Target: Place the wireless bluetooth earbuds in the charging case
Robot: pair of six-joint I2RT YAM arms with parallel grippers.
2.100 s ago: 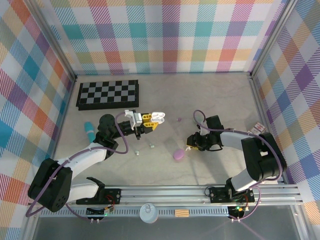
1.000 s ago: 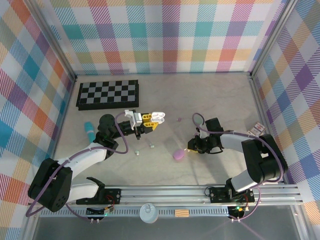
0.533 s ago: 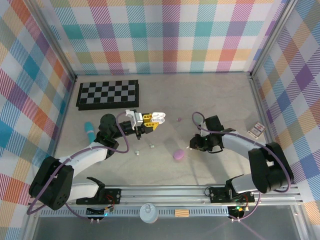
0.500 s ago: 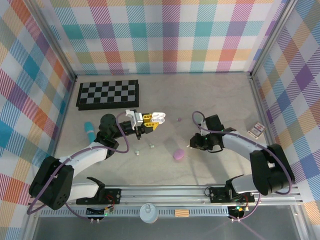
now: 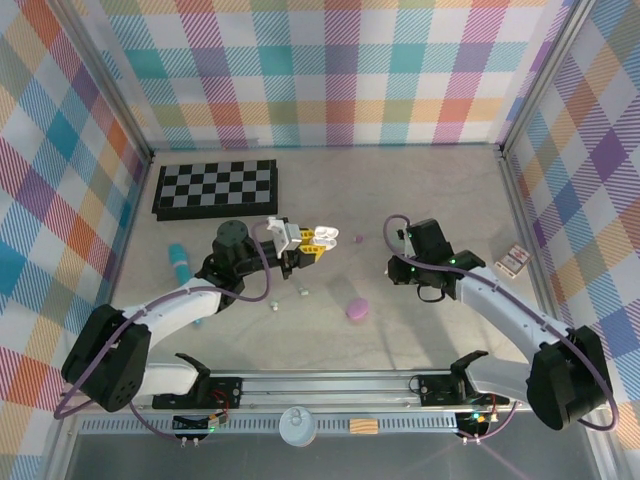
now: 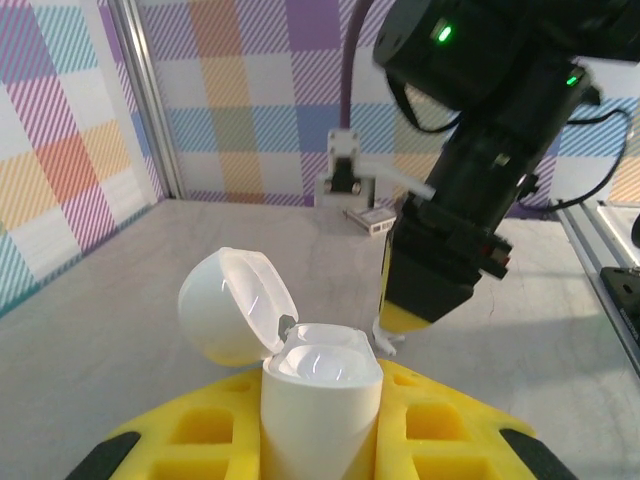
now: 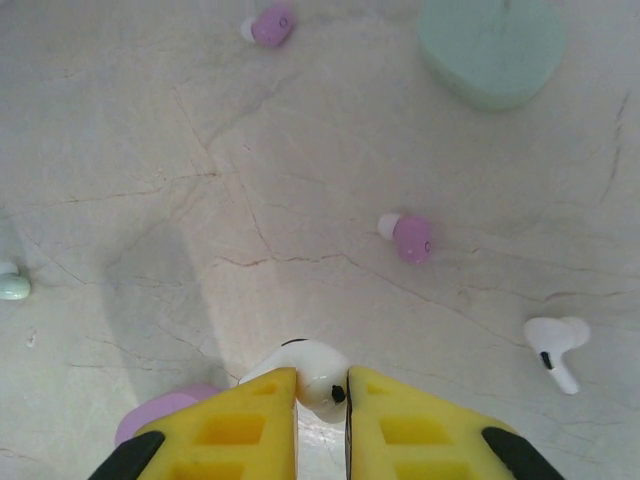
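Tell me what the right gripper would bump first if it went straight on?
Probably the bare table, near a purple earbud; the right gripper points steeply down, depth unclear.

Bright, even light — soft shadows, little glare

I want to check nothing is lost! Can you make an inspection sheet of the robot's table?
Surface: grey table, faint cracks.
Job's things: white case, lid open; held earbud, white; loose white earbud; two purple earbuds loose; purple case.
Clutter: chessboard; teal tube.
Grippers: left gripper shut on white case; right gripper shut on held earbud.
Cables: purple cable looping over each arm.
Surroundings: checked walls.
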